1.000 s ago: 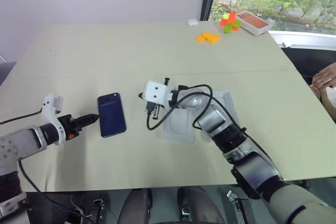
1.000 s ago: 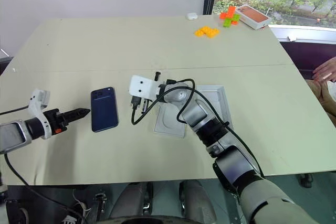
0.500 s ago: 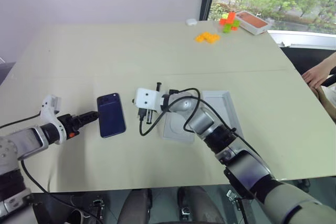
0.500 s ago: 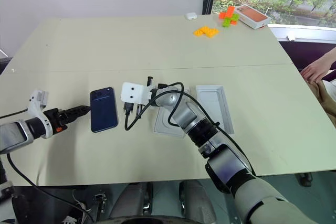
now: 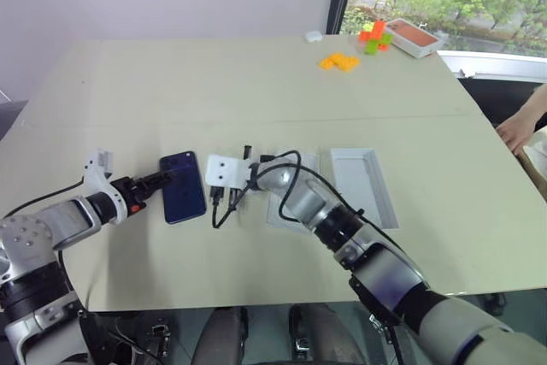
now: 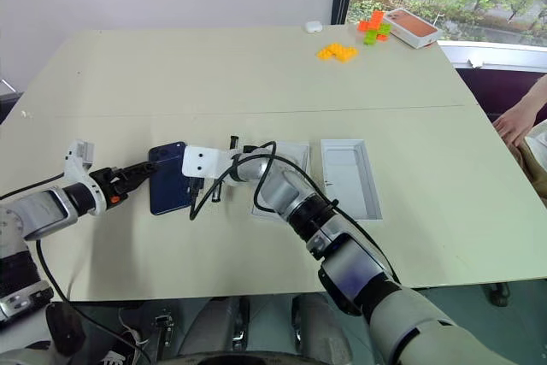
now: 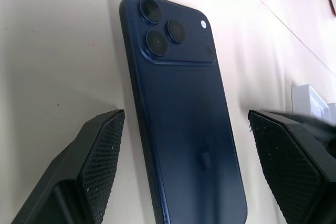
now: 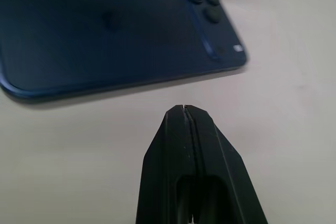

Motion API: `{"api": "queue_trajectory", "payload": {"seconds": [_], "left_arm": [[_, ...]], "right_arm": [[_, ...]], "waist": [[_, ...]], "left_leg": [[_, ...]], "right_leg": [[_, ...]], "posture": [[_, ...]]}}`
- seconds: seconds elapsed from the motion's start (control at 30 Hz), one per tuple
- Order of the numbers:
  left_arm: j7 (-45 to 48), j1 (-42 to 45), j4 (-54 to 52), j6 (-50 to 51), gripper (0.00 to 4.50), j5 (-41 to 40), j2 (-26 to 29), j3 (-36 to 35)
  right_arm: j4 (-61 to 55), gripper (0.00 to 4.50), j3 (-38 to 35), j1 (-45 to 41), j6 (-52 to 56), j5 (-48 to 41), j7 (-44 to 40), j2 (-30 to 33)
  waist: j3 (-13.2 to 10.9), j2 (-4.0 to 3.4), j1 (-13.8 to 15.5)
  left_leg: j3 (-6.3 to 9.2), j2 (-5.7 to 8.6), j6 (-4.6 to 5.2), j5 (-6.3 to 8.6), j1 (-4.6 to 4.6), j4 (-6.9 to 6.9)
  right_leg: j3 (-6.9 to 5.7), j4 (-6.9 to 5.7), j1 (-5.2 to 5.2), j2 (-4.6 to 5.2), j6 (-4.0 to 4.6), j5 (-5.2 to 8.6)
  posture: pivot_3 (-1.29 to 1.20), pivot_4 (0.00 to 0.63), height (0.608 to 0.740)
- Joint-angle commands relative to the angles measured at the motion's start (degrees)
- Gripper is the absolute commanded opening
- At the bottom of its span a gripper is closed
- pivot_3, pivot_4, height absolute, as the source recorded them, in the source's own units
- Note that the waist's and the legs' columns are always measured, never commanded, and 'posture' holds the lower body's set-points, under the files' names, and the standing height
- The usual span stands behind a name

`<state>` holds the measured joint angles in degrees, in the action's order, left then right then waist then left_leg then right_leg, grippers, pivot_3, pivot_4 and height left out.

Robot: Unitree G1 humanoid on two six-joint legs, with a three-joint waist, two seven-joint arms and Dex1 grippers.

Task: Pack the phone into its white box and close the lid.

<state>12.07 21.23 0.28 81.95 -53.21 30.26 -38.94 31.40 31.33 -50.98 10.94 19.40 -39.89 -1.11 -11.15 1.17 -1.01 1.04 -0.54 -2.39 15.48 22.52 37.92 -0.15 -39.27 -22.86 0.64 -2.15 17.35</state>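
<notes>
The phone lies back-up on the table, centre-left of frame. The left claw is spread wide astride it, holding nothing, likely to pinch its long edges. The right claw, pinched shut and empty, points at its far side, probably as a stop.

Phone: glossy dark navy. Surface: pale beige. Left pincer pads: black, cross-hatched. Lid: white.
</notes>
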Motion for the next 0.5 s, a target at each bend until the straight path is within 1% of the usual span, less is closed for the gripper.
{"api": "queue_trajectory", "payload": {"seconds": [0.03, 0.17, 0.3, 0.5], "left_arm": [[-0.8, -0.1, 1.2, 0.0, 3.97, 1.9, -0.7, 2.2], [-0.6, 0.4, 1.9, -1.7, 3.97, 3.6, -1.4, 4.8], [0.1, 1.7, 3.0, -2.7, 3.97, 4.5, -2.3, 6.8], [2.8, 2.0, 2.4, -2.0, 3.97, 5.3, -2.1, 10.9]], "right_arm": [[0.6, 0.0, -0.3, -2.5, 1.9, 0.2, -0.2, -1.2], [1.1, 0.0, -0.1, -2.7, 3.0, -0.2, -1.4, -1.5], [-0.1, 0.0, 1.3, -1.6, 3.3, 0.3, -4.0, -0.3], [-1.5, 0.0, 2.8, -0.2, 4.0, 1.2, -6.5, 1.3]], "waist": [[0.0, 0.0, 0.1], [0.0, -0.03, 0.2], [0.0, -0.06, 0.3], [0.2, -0.23, 0.4]], "left_leg": [[0.01, 0.0, -0.01, -0.01, -0.02, 0.0], [0.03, 0.01, -0.03, -0.02, -0.12, 0.0], [0.08, 0.01, -0.1, -0.06, -0.12, 0.0], [0.11, 0.03, -0.12, -0.08, -0.13, 0.0]], "right_leg": [[0.0, 0.0, 0.02, 0.0, 0.02, -0.02], [-0.01, 0.0, 0.11, 0.01, 0.07, -0.04], [-0.06, -0.02, 0.12, 0.01, 0.14, -0.09], [-0.08, -0.02, 0.15, 0.03, 0.14, -0.09]], "posture": [[0.0, 0.15, 0.74], [0.0, 0.15, 0.74], [0.0, 0.15, 0.74], [0.0, 0.15, 0.74]]}}
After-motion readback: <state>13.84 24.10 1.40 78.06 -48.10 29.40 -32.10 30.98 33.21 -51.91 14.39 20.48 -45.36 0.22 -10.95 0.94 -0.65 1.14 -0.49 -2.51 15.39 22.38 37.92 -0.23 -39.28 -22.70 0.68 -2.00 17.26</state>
